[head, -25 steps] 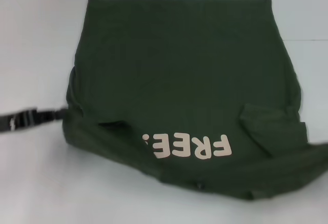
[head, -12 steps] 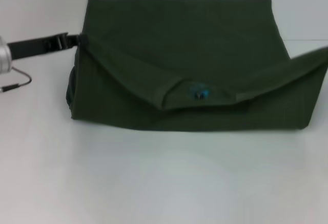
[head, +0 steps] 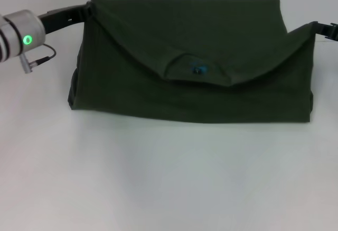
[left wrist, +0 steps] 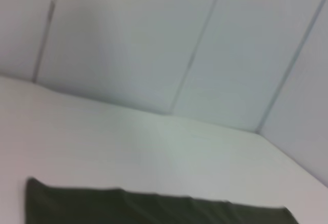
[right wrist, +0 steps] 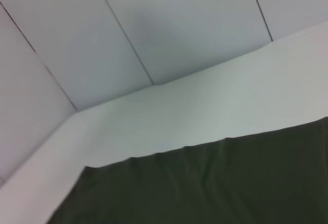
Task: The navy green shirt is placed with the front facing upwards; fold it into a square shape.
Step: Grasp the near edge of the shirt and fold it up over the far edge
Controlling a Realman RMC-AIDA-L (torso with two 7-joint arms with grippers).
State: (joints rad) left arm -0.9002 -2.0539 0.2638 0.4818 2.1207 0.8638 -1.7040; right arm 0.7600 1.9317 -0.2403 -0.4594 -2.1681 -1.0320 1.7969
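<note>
The dark olive-green cotton shirt (head: 190, 91) is lying on the plain white desk (head: 169, 178), doubled over on itself. Its upper layer is hanging in a sagging curve between the two grippers, with the collar's small blue print (head: 198, 68) dipping at the middle.

The left gripper (head: 84, 10) is pinching the shirt's far left corner, its black fingers closed on the cloth, and the fabric is running down and away from them toward the collar.

The right gripper (head: 316, 27) is holding the opposite corner at the shirt's right edge, fingers likewise clamped on the fabric.

Both wrist views are showing only a dark cloth edge on the desk below pale wall panels (right wrist: 154, 29).
</note>
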